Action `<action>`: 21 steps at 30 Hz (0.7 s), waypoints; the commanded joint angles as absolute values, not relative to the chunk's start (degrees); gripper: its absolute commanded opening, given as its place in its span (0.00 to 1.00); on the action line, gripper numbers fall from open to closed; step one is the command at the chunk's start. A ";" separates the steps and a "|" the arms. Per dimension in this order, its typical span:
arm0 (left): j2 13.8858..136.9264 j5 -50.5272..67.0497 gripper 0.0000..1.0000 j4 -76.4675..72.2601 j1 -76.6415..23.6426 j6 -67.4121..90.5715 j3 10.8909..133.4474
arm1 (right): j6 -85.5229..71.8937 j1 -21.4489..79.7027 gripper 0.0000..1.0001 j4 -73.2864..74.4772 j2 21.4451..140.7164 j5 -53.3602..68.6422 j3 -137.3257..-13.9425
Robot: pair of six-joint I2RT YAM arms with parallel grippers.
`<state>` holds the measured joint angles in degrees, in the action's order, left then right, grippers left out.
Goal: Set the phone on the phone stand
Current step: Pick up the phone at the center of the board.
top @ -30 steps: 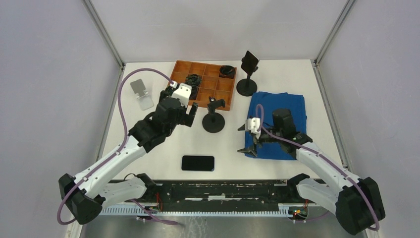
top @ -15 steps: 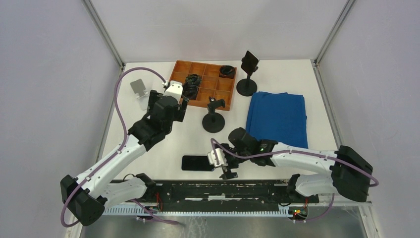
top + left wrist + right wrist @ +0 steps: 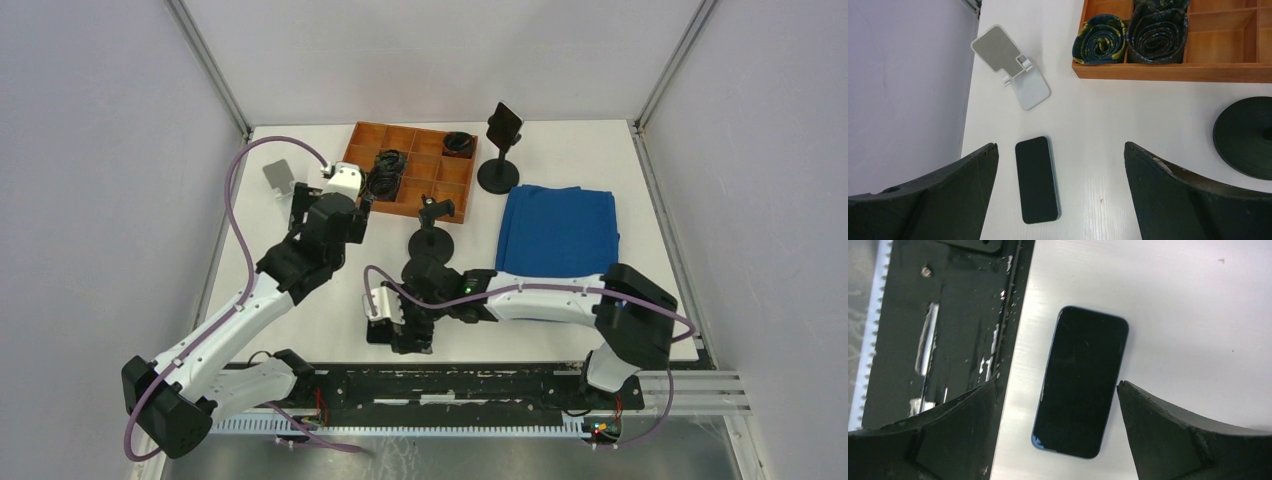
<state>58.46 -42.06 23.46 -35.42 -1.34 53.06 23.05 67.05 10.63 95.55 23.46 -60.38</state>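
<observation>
A dark phone [image 3: 1083, 385] lies flat at the table's front edge, beside the black rail. My right gripper [image 3: 1057, 385] hovers open over it, one finger on each side, not touching; in the top view the right gripper [image 3: 400, 325] covers most of the phone. The white phone stand [image 3: 283, 183] stands at the far left and also shows in the left wrist view [image 3: 1010, 67]. My left gripper [image 3: 303, 208] is open and empty just right of the stand. The left wrist view also shows a dark phone [image 3: 1037, 180] flat between the open left fingers [image 3: 973, 175], below the stand.
An orange compartment tray [image 3: 450, 190] with coiled items sits at the back centre. A small black stand [image 3: 431, 247] and a taller one [image 3: 498, 175] stand nearby. A folded blue cloth [image 3: 560, 240] lies at the right. The black rail [image 3: 500, 385] runs along the front edge.
My right arm swung left from the blue cloth to above the phone at the front edge. My left gripper moved left and back toward the phone stand.
</observation>
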 commanded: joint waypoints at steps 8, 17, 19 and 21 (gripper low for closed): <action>55.14 -43.82 1.00 20.95 -34.06 -1.67 53.26 | 15.14 69.60 0.98 17.94 105.99 12.67 -71.19; 54.56 -43.04 1.00 21.11 -33.98 -1.67 53.35 | 13.98 69.55 0.98 18.48 108.09 10.18 -71.50; 54.48 -42.94 1.00 21.10 -33.93 -1.67 53.35 | 13.80 69.62 0.98 18.62 108.69 9.58 -71.54; 54.34 -42.74 1.00 21.16 -33.94 -1.67 53.35 | 13.81 69.54 0.98 18.59 108.97 9.29 -71.61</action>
<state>55.66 -42.94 23.44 -34.20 -1.32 53.06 14.98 69.49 18.44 108.14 11.25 -69.32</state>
